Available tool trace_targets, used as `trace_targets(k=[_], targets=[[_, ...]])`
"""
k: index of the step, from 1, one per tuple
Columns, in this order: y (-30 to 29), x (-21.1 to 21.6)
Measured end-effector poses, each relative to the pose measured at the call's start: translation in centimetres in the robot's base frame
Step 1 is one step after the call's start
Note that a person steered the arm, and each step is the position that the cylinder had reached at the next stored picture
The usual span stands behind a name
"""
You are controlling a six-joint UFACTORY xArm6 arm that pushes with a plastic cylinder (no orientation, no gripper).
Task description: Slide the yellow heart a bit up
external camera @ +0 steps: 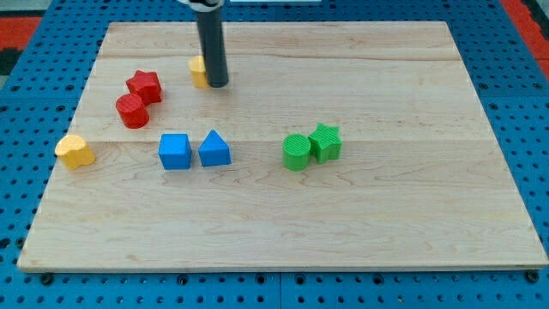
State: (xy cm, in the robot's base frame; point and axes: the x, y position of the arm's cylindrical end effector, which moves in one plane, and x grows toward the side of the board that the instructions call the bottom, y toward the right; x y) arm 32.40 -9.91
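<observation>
Eight blocks on tabletop [343, 215]; no claw seen, grip state undeterminable.
Tip [216, 85] touches a yellow block [198, 72]; yellow heart [75, 151] far left.

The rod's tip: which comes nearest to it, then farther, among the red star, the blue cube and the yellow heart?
From my tip:
1. Red star, to the view's left.
2. Blue cube, below, slightly left.
3. Yellow heart, far lower left, near the board's edge.

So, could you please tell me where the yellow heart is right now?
The yellow heart sits near the board's left edge, left of the blue cube and below the red cylinder; my tip is far off, up top by the other yellow block.
</observation>
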Motion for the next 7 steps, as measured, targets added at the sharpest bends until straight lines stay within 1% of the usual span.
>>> trace_targets(k=[1, 2, 3, 4, 5, 6, 7], targets=[[-1.4, -0.7], [4.5, 2.1], [2.1, 5.9], [4.1, 6.0], [14.9, 3.1], [24.2, 8.1], [25.6, 16.3]])
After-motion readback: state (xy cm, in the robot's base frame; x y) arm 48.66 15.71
